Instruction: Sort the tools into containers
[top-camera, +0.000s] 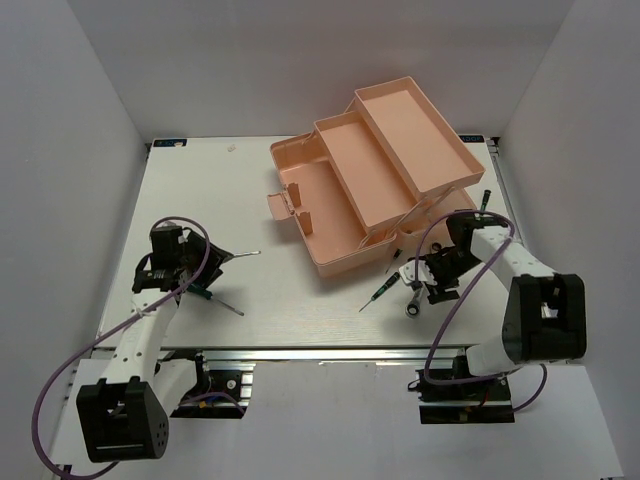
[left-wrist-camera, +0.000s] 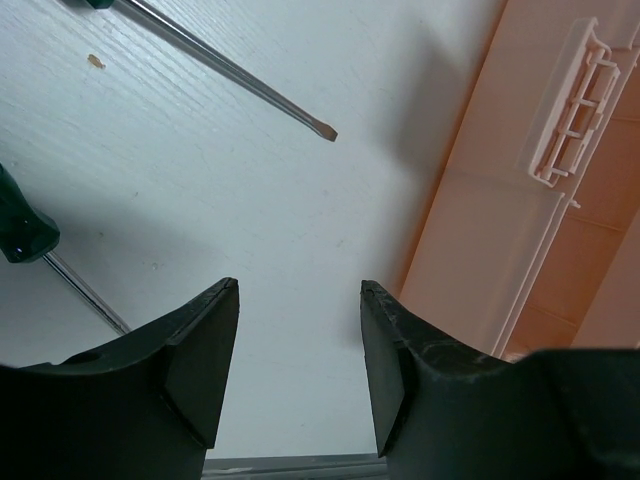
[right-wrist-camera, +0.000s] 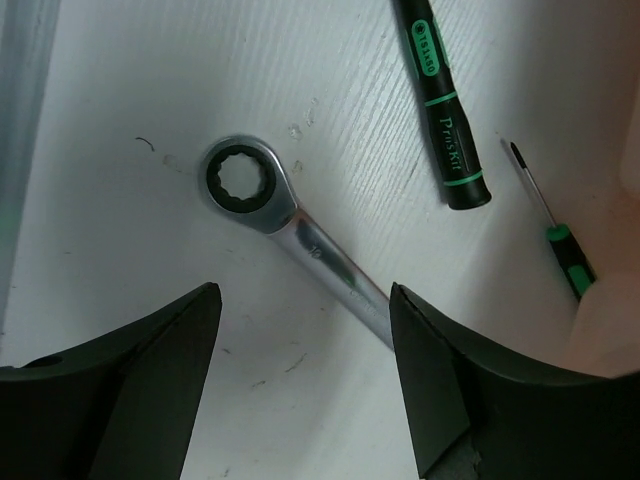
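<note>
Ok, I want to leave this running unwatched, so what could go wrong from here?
The wrench lies flat under the open right gripper; its thin, flat shaft may slip from a pinch. The black screwdriver and the tiny screwdriver lie close beside it and could get knocked. The left gripper, also open, sits near the toolbox wall and might bump it.
</note>
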